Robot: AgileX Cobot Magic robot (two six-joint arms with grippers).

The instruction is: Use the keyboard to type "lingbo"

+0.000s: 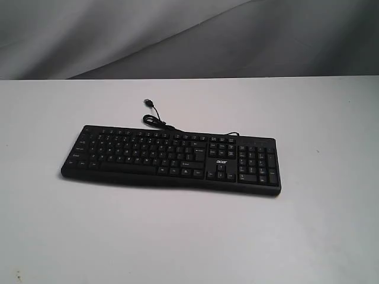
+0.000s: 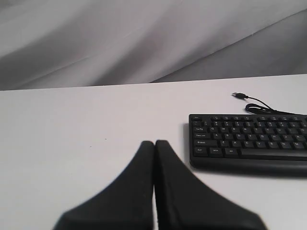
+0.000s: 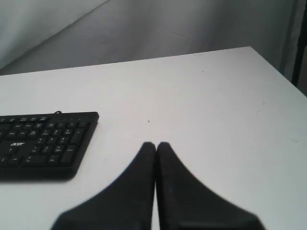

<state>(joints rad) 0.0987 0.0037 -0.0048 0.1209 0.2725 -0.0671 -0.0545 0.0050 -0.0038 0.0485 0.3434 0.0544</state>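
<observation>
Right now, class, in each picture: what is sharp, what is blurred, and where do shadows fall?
Exterior view: even, soft light; the keyboard casts only a thin shadow along its front edge, and its key legends are too small to read. Left wrist view: the left gripper blurs toward the lens, keyboard sharper. Right wrist view: the right gripper likewise blurred close up.

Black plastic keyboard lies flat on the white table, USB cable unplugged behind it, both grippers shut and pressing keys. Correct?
No: neither gripper touches the keys. The left gripper and right gripper are shut, but each wrist view shows it over bare white table, clear of the long black plastic keyboard. The rest holds.
</observation>
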